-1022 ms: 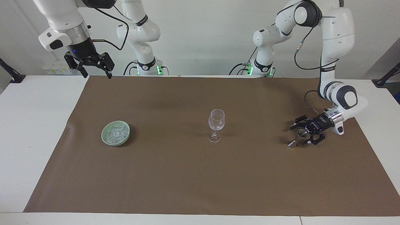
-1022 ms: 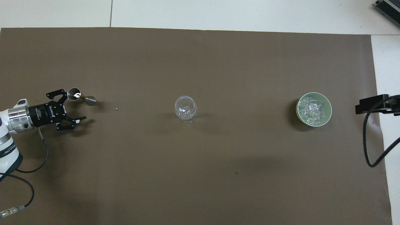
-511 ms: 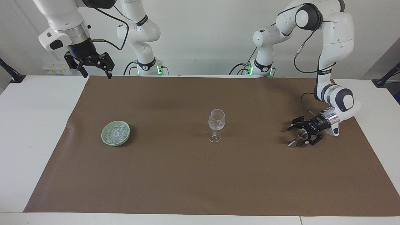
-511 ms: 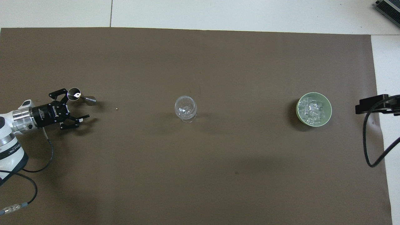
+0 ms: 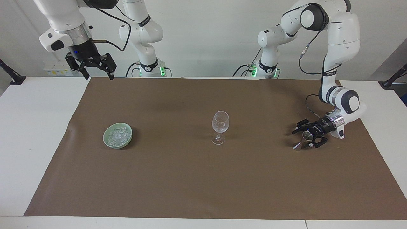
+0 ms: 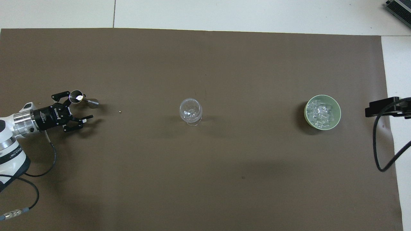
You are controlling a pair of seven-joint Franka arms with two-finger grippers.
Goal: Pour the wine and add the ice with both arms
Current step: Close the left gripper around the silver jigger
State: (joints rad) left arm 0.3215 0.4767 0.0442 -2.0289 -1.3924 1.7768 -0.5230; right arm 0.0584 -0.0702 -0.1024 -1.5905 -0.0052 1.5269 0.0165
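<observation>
A small metal jigger stands on the brown mat at the left arm's end of the table. My left gripper lies low and level at it. The jigger is between the open fingers, close to one of them, and a gap shows on the other side. An empty clear wine glass stands upright mid-mat. The ice fills a green bowl toward the right arm's end. My right gripper waits open, high over the mat's edge at that end. Wine is out of view.
The brown mat covers most of the white table. A tiny speck lies on the mat between the jigger and the glass. A black cable hangs by the right arm's end.
My left gripper has edged forward around the jigger and its fingers have drawn a little closer together. The right arm, glass and bowl have not moved.
</observation>
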